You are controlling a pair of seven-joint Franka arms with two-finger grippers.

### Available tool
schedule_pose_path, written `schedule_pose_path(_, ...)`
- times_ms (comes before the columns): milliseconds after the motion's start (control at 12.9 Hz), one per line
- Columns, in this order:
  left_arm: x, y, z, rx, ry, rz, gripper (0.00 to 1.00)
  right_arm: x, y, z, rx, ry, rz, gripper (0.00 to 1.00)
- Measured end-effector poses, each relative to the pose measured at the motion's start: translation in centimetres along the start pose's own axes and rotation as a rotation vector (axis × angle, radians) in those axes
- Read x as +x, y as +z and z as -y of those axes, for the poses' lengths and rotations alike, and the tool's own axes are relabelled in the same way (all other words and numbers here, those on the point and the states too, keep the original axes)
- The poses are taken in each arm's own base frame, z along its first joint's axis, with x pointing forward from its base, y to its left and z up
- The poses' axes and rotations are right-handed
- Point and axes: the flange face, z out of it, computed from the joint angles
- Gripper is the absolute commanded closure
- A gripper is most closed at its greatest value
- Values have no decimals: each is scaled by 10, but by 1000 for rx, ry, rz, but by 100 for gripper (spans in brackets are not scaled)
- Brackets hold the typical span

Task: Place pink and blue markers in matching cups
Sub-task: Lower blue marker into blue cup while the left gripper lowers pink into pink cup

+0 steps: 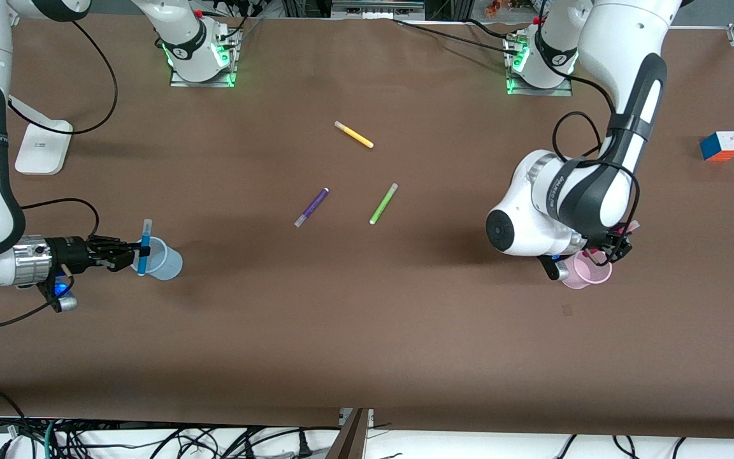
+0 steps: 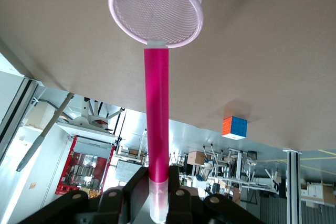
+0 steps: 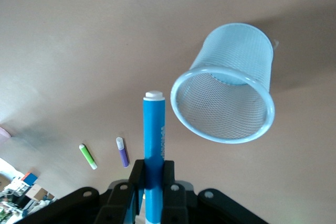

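Note:
My right gripper (image 1: 141, 254) (image 3: 153, 169) is shut on the blue marker (image 1: 144, 247) (image 3: 154, 135). It holds the marker roughly level, across the rim of the pale blue cup (image 1: 164, 259) (image 3: 231, 98) in the front view, at the right arm's end of the table. My left gripper (image 1: 618, 245) (image 2: 158, 179) is shut on the pink marker (image 2: 157, 114) near its pale cap. The marker's other end reaches the rim of the pink cup (image 1: 587, 270) (image 2: 152, 9). In the front view the left arm's wrist hides most of that marker.
A yellow pen (image 1: 353, 134), a purple pen (image 1: 311, 207) and a lime-green pen (image 1: 383, 203) lie mid-table. A colour cube (image 1: 721, 146) sits toward the left arm's end. A white device (image 1: 42, 146) lies near the right arm's base.

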Motion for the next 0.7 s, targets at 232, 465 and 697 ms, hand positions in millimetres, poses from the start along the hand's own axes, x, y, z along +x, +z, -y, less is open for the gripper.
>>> schedule_pose_path(232, 19, 37, 11, -11, 14, 4, 100, 2, 7, -5, 40, 44, 37, 100)
schedule_pose_path(465, 31, 56, 22, 17, 19, -22, 99, 11, 7, -36, 110, 97, 75, 100)
schedule_pose_path(697, 35, 56, 23, 29, 12, -35, 0, 18, 14, -52, 134, 124, 98, 100)
